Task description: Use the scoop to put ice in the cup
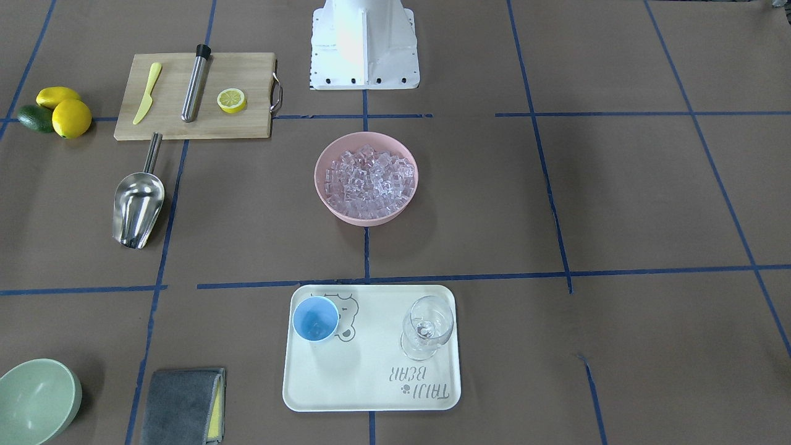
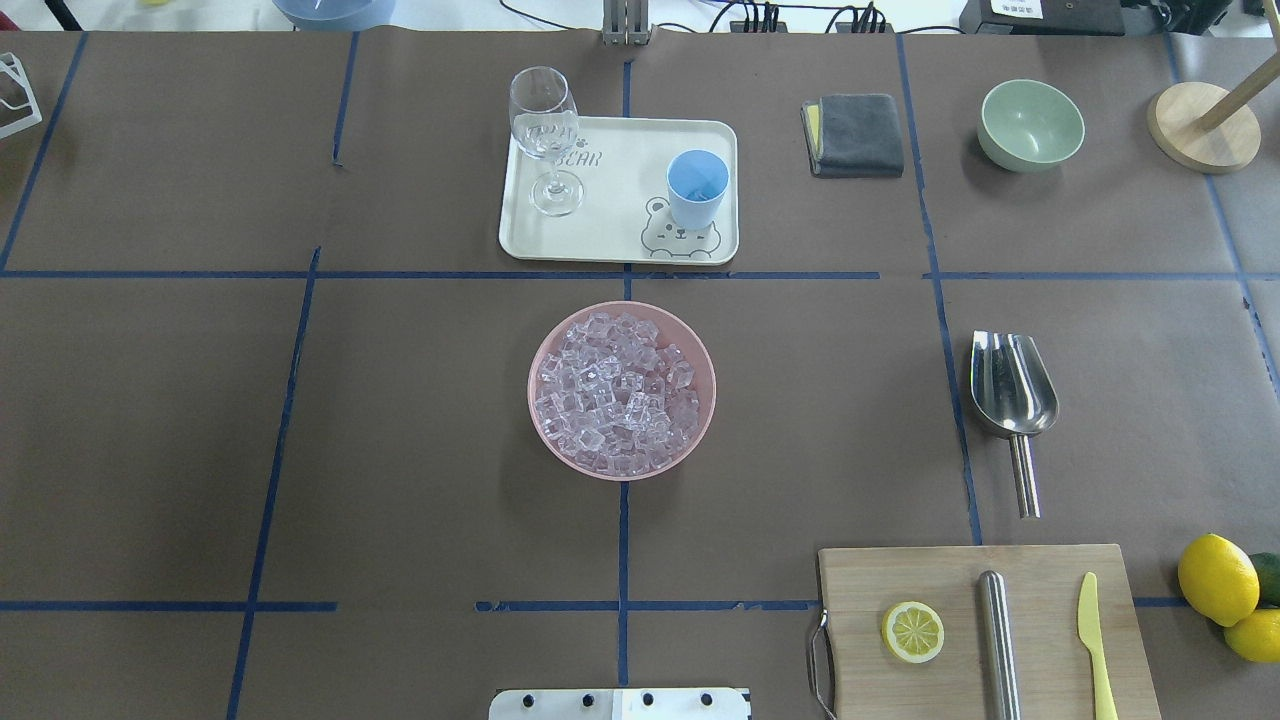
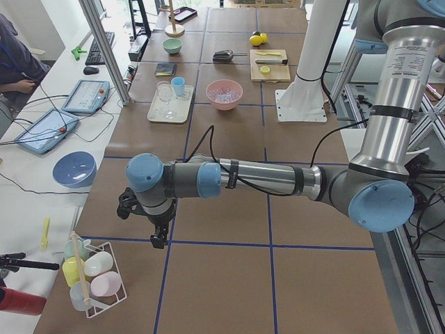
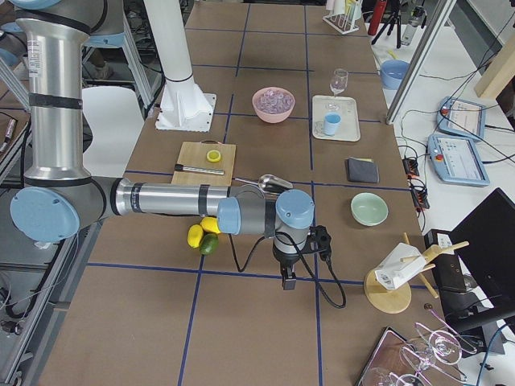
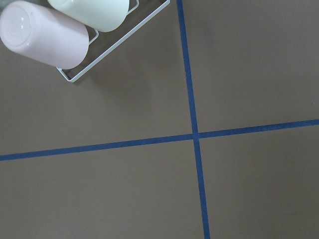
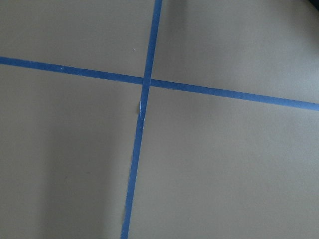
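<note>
The ice (image 1: 369,176) is a heap of clear cubes in a pink bowl (image 2: 548,345) at the table's middle. The light-blue cup (image 2: 697,187) stands upright on a cream tray (image 2: 620,235), beside a wine glass (image 2: 545,135). The silver scoop (image 2: 1012,390) lies flat on the table on my right side, its handle toward the cutting board. My left gripper (image 3: 158,233) hangs over the table's far left end, my right gripper (image 4: 287,277) over its far right end. Both are far from these things, and I cannot tell whether they are open or shut.
A cutting board (image 2: 880,580) holds a lemon half (image 2: 912,631), a steel cylinder (image 2: 995,640) and a yellow knife (image 2: 1096,640). Lemons (image 2: 1217,580), a green bowl (image 2: 1031,124), a grey cloth (image 2: 858,134) and a wooden stand (image 2: 1203,125) lie right. A wire rack with cups (image 5: 45,37) is by my left gripper.
</note>
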Motion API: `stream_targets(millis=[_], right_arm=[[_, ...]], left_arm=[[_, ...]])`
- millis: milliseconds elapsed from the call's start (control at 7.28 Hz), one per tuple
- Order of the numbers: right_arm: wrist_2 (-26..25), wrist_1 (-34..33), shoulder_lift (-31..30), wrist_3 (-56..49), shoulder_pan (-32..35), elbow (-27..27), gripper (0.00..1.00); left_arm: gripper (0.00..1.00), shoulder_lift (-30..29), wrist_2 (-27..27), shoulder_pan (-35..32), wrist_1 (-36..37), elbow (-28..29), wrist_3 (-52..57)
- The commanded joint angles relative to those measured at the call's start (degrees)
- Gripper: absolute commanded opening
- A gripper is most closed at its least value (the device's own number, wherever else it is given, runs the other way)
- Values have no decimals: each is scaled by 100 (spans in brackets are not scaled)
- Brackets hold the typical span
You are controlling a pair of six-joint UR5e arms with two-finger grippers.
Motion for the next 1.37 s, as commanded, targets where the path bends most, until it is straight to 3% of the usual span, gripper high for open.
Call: stream_targets(millis=[0,1236], right_arm=[[-13,30,-58,-30,0,-11,100],[163,265,55,39,-185,-28,100]], left_arm=[[100,192,-17,5,-269,7,-29],[100,255,28,58,-348,-150,-47]])
